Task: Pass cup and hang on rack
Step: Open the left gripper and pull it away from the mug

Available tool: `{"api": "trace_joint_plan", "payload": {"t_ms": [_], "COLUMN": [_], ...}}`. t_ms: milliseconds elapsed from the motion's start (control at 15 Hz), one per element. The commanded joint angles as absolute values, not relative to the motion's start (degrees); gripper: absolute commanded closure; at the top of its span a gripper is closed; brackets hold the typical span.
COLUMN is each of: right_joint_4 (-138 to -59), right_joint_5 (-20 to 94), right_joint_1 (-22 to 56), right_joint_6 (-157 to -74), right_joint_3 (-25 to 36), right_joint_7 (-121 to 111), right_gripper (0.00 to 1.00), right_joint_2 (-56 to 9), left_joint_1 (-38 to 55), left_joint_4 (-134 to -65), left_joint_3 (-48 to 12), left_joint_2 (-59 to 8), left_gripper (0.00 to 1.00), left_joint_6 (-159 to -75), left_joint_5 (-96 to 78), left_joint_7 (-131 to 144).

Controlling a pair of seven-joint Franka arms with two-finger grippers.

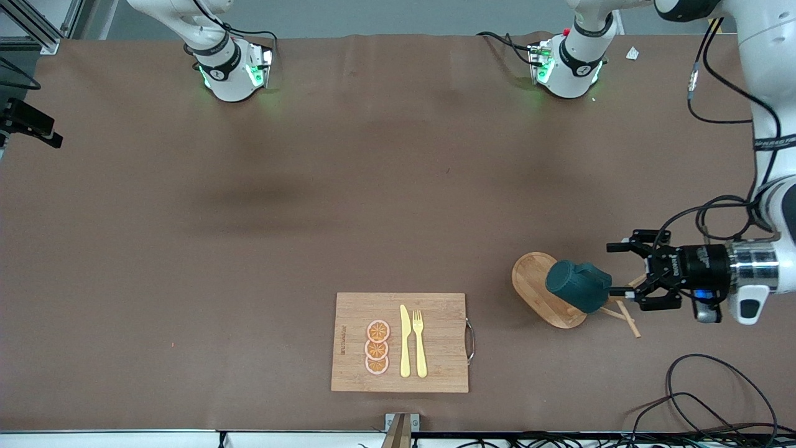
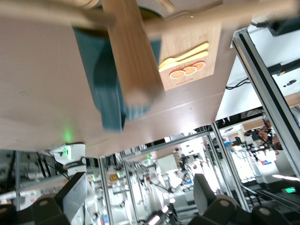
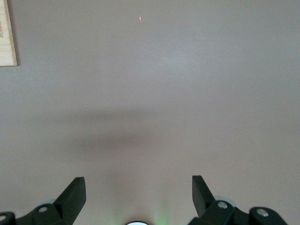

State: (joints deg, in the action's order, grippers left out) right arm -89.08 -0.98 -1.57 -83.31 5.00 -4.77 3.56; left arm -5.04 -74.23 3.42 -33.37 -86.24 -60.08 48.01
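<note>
Hanging looks done: small dark teal-green cylindrical cup (image 1: pixel 577 285) sits on light wooden pegged rack (image 1: pixel 540 297), just beside the left gripper (image 1: pixel 628 275), fingers apart and empty. Right gripper (image 3: pixel 138 199), spread wide, waits over bare brown surface (image 3: pixel 154 93).

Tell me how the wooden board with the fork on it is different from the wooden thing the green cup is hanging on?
The cutting board is a flat rectangle; the rack has an oval base with a post and thin pegs. The board carries a yellow knife, fork and orange slices; the rack carries the cup. The board lies nearer the front camera, the rack toward the left arm's end, by the open left gripper. Both are light wood.
</note>
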Motion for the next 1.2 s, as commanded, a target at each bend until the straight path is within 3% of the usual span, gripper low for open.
{"api": "trace_joint_plan", "payload": {"t_ms": [0, 266, 665, 1130], "right_joint_4": [-90.2, -90.2, -90.2, -90.2], "right_joint_5": [-1.0, -0.9, -1.0, 0.7], "right_joint_1": [-2.5, -2.5, -2.5, -2.5], "right_joint_6": [-83.4, -83.4, -83.7, -83.3], "right_joint_3": [4.3, 4.3, 4.3, 4.4], "right_joint_7": [-5.4, -5.4, -5.6, -4.7], "right_gripper": [0.0, 0.0, 0.0, 0.0], "right_joint_2": [4.7, 4.7, 4.7, 4.8], "left_joint_1": [-4.7, -4.9, -4.5, -6.0], "left_joint_4": [-75.7, -75.7, -75.6, -75.6], "left_joint_3": [1.3, -3.9, -9.9, -9.4], "left_joint_2": [-26.6, -21.4, -17.3, -12.0], "left_gripper": [0.0, 0.0, 0.0, 0.0], "left_joint_6": [-86.0, -86.0, -86.7, -86.1], "left_joint_5": [-52.0, -40.6, -9.7, 3.6], "left_joint_7": [48.3, 42.1, 25.2, 3.3]}}
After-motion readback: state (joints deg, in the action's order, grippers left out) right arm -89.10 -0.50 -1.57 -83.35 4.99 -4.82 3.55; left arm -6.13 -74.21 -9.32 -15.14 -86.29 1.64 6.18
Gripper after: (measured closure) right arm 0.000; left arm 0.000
